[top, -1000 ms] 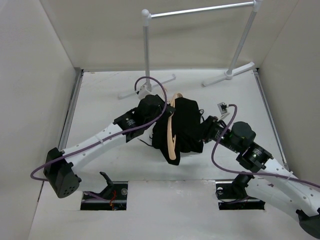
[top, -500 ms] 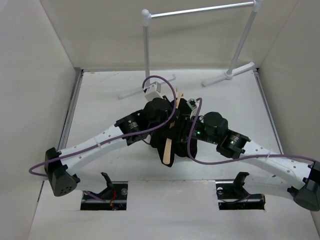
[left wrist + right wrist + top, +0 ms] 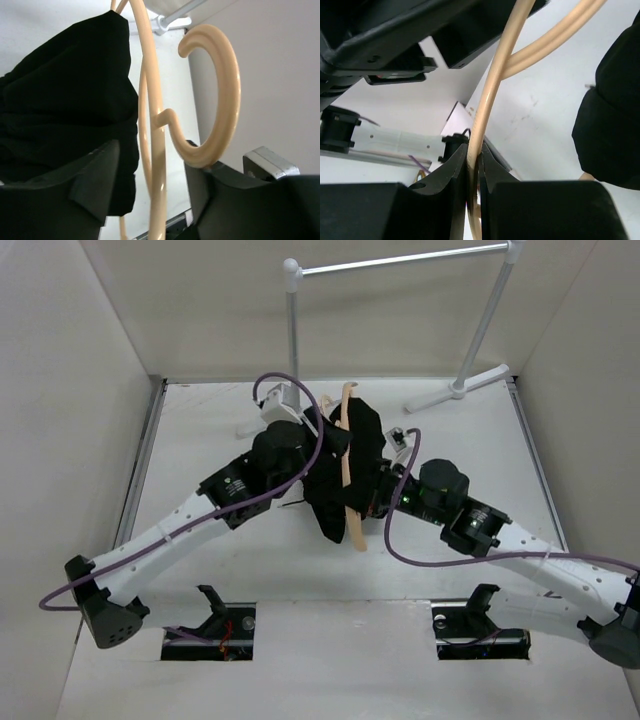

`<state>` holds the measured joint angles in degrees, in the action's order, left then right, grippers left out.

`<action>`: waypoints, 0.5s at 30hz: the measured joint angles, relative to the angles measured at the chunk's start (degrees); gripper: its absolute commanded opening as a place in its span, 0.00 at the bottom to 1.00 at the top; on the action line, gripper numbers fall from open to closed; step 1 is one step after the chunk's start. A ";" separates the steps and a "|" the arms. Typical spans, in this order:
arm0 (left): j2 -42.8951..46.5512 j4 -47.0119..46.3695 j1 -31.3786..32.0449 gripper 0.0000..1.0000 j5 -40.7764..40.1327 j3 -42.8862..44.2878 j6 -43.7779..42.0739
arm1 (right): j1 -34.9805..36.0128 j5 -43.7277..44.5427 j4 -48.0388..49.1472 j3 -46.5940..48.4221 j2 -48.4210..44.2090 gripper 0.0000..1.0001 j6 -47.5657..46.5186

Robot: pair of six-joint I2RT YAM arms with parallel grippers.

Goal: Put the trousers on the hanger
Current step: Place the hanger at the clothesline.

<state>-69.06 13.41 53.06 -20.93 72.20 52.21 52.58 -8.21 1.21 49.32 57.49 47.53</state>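
The tan wooden hanger (image 3: 346, 462) is held up in the air above mid-table with the black trousers (image 3: 365, 435) draped over it. My right gripper (image 3: 373, 502) (image 3: 474, 167) is shut on a thin hanger bar (image 3: 492, 87); the trousers (image 3: 615, 120) hang to its right. My left gripper (image 3: 333, 436) (image 3: 155, 195) is open around the hanger (image 3: 156, 125). The hanger's hook (image 3: 222, 95) rests on the right finger (image 3: 225, 200), and the trousers (image 3: 65, 95) bulge over the left finger (image 3: 92, 187).
A white-and-silver pole rack (image 3: 400, 259) stands at the back of the table, its feet (image 3: 458, 390) near the back wall. White walls close in left, right and behind. Purple cables loop off both arms.
My right gripper has come in from the right and shut on the hanger. My left gripper has opened its hold on it. Hanger and trousers have shifted toward the back.
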 measured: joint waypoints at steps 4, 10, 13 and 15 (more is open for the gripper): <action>3.65 -0.46 -3.13 0.60 2.08 0.26 -0.92 | -5.79 -2.49 -0.76 3.15 0.85 0.03 -2.05; 10.71 -1.14 -5.62 0.60 5.95 0.59 -2.01 | -16.37 -7.41 -0.31 10.25 6.86 0.03 -3.23; 13.44 -1.27 -6.95 0.60 7.43 0.33 -2.27 | -20.61 -9.55 0.04 14.25 10.75 0.03 -3.41; 15.21 -1.38 -8.22 0.60 7.85 -1.07 -2.34 | -23.39 -10.88 0.00 17.42 13.42 0.03 -3.37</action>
<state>-53.84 12.03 44.84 -13.08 71.13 49.87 29.19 -19.09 1.21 66.74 70.91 44.16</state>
